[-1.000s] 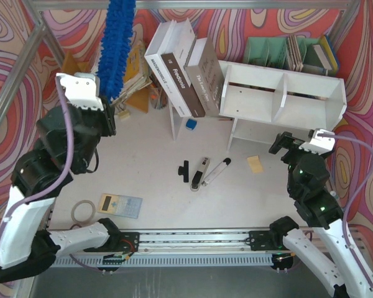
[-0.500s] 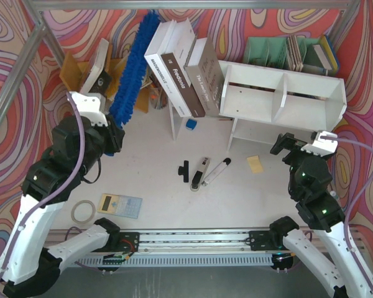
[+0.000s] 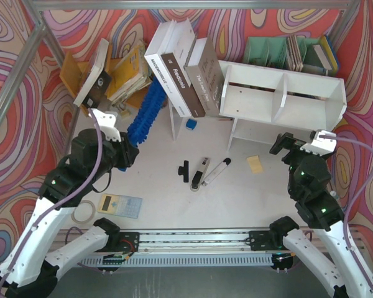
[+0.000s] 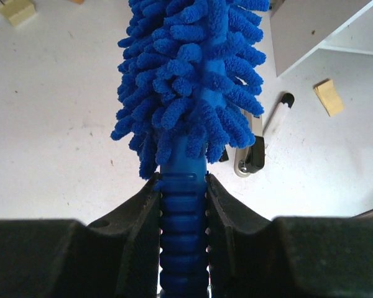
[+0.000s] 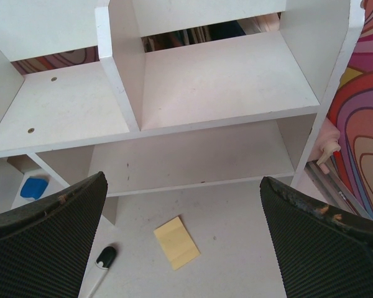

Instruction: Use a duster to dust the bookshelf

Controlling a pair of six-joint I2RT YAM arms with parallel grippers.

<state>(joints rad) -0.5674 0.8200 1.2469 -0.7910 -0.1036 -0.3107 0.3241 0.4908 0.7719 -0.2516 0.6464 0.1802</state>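
Observation:
The duster is a bright-blue fluffy wand, and my left gripper is shut on its ribbed blue handle. It points up and to the right, toward the foot of the thin white board. The left wrist view shows both black fingers pressed against the handle at my left gripper, with the duster's fluffy head hanging over the table. The white bookshelf stands at the back right. My right gripper hovers just in front of it, wide open and empty. From my right gripper, the bookshelf's cubbies and lower shelf fill the view.
Large books lean on a thin white board. A green rack of books stands behind the shelf, and more books are piled at the back left. A stapler, marker, yellow notepad, calculator and tape roll lie on the table.
My left arm has moved right and toward the table's middle, swinging the duster down from pointing at the back wall to low beside the white board. The right arm has barely moved.

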